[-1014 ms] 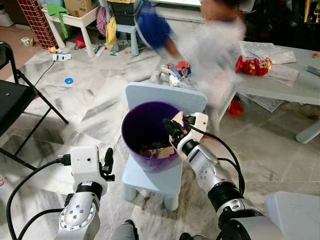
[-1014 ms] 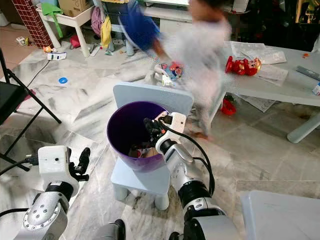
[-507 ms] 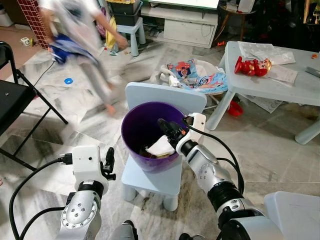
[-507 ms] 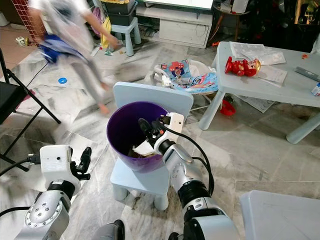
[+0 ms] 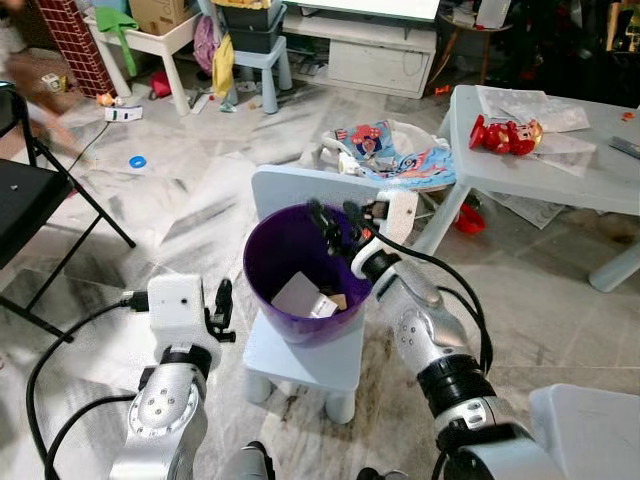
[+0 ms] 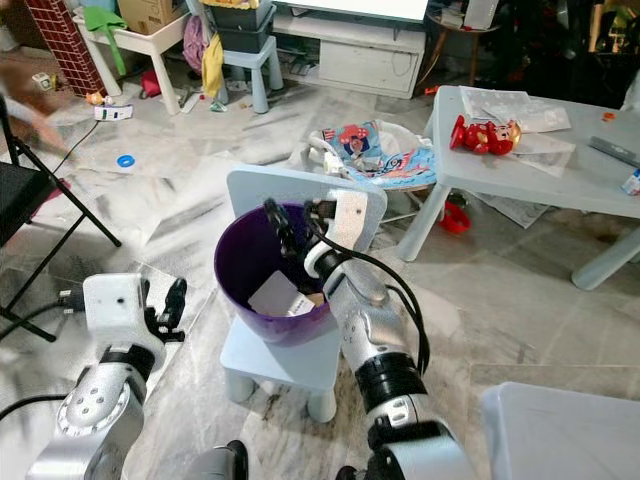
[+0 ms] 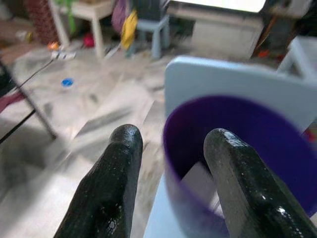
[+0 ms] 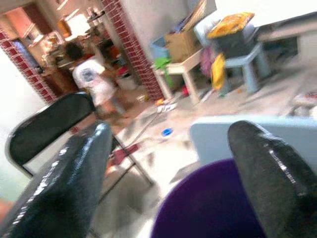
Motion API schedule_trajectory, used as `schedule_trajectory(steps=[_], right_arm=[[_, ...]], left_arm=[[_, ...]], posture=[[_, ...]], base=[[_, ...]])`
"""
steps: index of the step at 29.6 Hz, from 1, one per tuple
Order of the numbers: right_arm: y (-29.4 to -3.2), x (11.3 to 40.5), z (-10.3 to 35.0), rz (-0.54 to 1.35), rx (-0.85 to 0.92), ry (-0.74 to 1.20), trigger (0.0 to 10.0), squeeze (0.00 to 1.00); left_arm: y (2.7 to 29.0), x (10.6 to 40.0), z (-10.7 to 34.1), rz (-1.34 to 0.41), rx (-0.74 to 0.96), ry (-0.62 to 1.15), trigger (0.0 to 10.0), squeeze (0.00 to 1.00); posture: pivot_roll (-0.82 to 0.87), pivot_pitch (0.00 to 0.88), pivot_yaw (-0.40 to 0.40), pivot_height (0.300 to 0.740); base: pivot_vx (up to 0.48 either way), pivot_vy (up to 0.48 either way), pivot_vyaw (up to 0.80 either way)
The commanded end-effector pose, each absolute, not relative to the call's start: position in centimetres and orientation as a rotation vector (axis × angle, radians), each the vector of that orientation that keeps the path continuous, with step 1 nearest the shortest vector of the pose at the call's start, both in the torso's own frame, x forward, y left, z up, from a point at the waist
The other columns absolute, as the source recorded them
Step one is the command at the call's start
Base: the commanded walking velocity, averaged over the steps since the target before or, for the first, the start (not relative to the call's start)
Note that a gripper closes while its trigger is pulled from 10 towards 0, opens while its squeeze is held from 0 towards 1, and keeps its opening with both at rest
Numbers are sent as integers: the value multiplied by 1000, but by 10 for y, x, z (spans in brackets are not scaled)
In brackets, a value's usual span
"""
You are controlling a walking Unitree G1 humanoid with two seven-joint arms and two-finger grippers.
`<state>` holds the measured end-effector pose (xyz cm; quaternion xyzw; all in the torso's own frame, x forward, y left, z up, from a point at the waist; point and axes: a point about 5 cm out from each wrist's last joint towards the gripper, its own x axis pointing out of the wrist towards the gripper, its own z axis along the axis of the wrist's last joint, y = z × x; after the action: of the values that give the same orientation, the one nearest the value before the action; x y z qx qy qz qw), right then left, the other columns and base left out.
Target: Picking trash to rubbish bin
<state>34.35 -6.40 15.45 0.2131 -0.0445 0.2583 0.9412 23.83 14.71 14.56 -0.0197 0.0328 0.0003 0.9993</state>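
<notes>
Left eye view shows the paper trash [image 5: 302,296] lying inside the purple bin [image 5: 262,282] on the chair [image 5: 300,362], the right gripper [image 5: 335,222] spread empty above its rim, the left gripper [image 5: 222,304] slightly parted beside it, so this drop looks done.

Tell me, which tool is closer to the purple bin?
Right. The right tool is open above the bin; the left tool is open beside it, outside.

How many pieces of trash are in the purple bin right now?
2 visible: a white paper piece on the purple bin bottom, and a small brown scrap beside it. More may be hidden beneath.
</notes>
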Motion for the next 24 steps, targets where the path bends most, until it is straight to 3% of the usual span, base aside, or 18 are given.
schedule_trajectory(steps=[1,3,4,12,17,24], right_arm=[[-79,343,158,485,398,-105,10000,0],[-94,340,162,455,376,-124,10000,0],[-105,337,165,430,354,-138,10000,1000],[-164,312,184,255,26,-252,10000,1000],[-180,301,183,212,-25,-225,10000,1000],[-182,296,182,214,-31,-198,10000,1000]], left_arm=[[144,239,144,-22,-50,62,10000,0],[141,241,146,-48,-52,41,10000,0],[139,243,147,-60,-50,26,10000,0],[129,251,150,-116,-37,-24,10000,0],[127,254,150,-123,-47,-46,10000,0],[129,256,151,-96,-66,-57,10000,0]], posture=[[171,126,-72,740],[148,123,-68,740],[134,121,-66,740],[61,108,-55,740],[40,102,-59,740],[40,97,-63,740]], base=[[0,0,0],[0,0,0],[0,0,0],[0,0,0],[0,0,0],[0,0,0]])
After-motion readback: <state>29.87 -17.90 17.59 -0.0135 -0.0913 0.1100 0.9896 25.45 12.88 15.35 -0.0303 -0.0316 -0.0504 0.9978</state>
